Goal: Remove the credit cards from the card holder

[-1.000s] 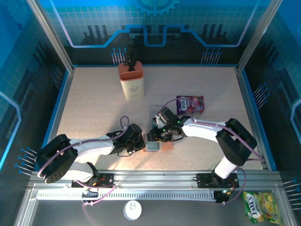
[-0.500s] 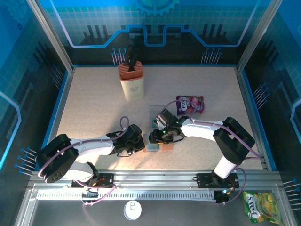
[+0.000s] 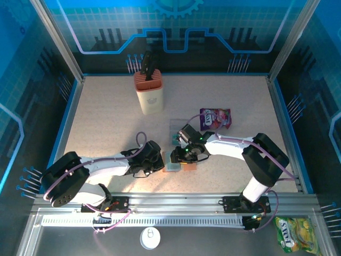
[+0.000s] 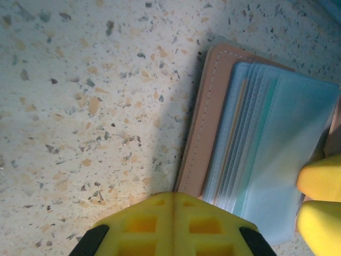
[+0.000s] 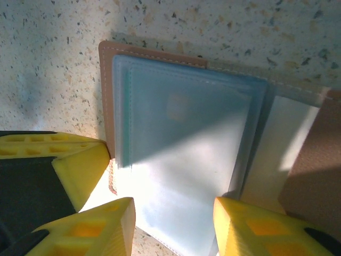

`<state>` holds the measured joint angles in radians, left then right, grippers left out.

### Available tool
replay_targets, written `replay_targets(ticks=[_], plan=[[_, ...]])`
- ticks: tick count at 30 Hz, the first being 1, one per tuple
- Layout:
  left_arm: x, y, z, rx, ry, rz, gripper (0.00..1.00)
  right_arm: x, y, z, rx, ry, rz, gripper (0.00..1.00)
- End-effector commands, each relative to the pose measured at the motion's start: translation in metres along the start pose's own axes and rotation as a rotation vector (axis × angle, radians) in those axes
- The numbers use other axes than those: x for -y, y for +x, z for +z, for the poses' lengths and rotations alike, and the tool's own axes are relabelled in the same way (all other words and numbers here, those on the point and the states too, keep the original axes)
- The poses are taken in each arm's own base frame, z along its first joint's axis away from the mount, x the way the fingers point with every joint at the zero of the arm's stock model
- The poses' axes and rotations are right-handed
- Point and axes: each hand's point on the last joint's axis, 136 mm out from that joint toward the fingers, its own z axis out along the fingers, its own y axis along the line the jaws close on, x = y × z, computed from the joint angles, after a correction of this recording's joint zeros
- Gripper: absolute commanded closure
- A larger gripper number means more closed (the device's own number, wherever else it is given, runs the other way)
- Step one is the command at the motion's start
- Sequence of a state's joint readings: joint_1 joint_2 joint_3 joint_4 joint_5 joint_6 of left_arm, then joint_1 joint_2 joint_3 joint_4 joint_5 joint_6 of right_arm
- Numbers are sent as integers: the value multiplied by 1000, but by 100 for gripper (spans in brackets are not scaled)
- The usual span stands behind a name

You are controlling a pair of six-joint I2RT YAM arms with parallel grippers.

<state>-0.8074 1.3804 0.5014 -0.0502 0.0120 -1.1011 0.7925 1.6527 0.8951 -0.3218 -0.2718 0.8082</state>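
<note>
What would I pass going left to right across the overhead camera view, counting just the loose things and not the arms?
Knife block → card holder → purple snack packet → yellow packet, which lies beyond the table's near rail at the right corner.

The bench [image 4: 80, 106] was a matt, speckled, stone-like surface. The card holder [image 4: 205, 122] was tan leather, smooth and dull, with a pale stitched edge. The credit cards [image 4: 277, 154] looked like thin teal plastic, smooth with a soft sheen. The left end effector [image 4: 172, 210] and right end effector [image 5: 173, 226] were moulded yellow plastic, matt. The snack packet [image 3: 216, 118] was glossy.
</note>
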Motion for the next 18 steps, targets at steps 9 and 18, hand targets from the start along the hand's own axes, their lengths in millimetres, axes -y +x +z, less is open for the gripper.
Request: replay_targets(ticks=[9,18], plan=[[2,-2,0,-2,-36,27,100,11,6,-3,-4,9,5,57],[5,1,5,-26,-39,28,100,-9,-1,-12,27,-59,-14,60]])
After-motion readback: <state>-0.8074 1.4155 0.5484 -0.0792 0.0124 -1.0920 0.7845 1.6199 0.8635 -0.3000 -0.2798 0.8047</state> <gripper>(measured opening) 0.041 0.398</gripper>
